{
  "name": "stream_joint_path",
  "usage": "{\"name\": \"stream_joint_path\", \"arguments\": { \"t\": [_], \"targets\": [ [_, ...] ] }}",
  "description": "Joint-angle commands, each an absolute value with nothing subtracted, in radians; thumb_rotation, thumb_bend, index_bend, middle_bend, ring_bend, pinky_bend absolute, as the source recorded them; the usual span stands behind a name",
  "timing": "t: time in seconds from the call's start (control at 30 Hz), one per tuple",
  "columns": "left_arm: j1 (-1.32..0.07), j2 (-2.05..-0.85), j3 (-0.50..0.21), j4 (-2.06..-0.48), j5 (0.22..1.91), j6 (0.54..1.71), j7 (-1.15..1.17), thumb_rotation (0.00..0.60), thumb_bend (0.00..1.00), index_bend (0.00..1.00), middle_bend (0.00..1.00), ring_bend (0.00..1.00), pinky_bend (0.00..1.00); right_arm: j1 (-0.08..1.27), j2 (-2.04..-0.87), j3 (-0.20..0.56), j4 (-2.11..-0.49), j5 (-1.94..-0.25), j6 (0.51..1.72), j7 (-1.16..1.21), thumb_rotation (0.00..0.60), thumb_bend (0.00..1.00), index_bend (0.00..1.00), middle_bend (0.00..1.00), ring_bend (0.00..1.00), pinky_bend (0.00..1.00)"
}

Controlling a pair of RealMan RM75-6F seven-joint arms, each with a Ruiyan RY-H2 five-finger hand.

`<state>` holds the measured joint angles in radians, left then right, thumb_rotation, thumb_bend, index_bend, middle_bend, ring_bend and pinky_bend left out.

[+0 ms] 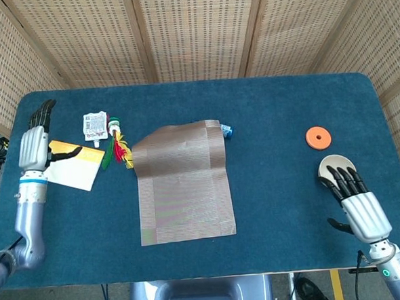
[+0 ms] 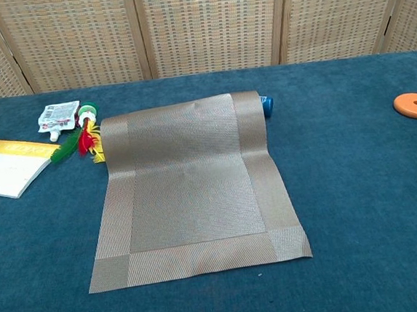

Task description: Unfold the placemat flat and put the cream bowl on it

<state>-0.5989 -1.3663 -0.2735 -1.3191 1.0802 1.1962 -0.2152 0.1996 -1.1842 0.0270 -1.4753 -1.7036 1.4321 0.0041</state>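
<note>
Placemat (image 1: 182,182) open on table, far edge lumped over blue bottle (image 1: 226,129) — unfold nearly done. Right hand (image 1: 358,201) empty, fingers spread; cream bowl (image 1: 330,164) below fingertips. Left hand (image 1: 35,142) empty, spread, well away from mat. Next: you grip bowl, carry to mat.

Tan woven placemat (image 1: 181,182), cream bowl (image 1: 335,166)

i can't read any text from here: the white sachet (image 2: 58,115) carries small print too blurred to make out, and the yellow booklet (image 2: 11,165) shows no legible words.
</note>
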Motion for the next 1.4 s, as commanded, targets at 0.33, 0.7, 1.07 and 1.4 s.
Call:
{"name": "stream_joint_path", "arguments": {
  "t": [0.33,0.7,1.07,1.4],
  "targets": [
    [-0.326,-1.087,-0.099,-1.834,1.124,1.431,0.157,0.6,0.0,0.0,0.0,0.0,0.0,0.402,-1.225,-0.018,-1.518,-1.841,1.205,0.0,0.6,0.0,0.2,0.0,0.0,0.0],
    [-0.292,-1.058,-0.086,-1.891,1.165,1.442,0.223,0.6,0.0,0.0,0.0,0.0,0.0,0.531,-1.381,0.01,-1.462,-1.773,1.012,-0.04,0.6,0.0,0.27,0.0,0.0,0.0],
    [-0.289,-1.055,-0.098,-1.886,1.163,1.408,0.219,0.6,0.0,0.0,0.0,0.0,0.0,0.576,-1.466,0.014,-1.458,-1.703,0.928,-0.138,0.6,0.0,0.28,0.0,0.0,0.0],
    [-0.289,-1.057,-0.105,-1.882,1.157,1.38,0.226,0.6,0.0,0.0,0.0,0.0,0.0,0.616,-1.539,0.019,-1.458,-1.656,0.875,-0.206,0.6,0.0,0.28,0.0,0.0,0.0]
  ]
}}
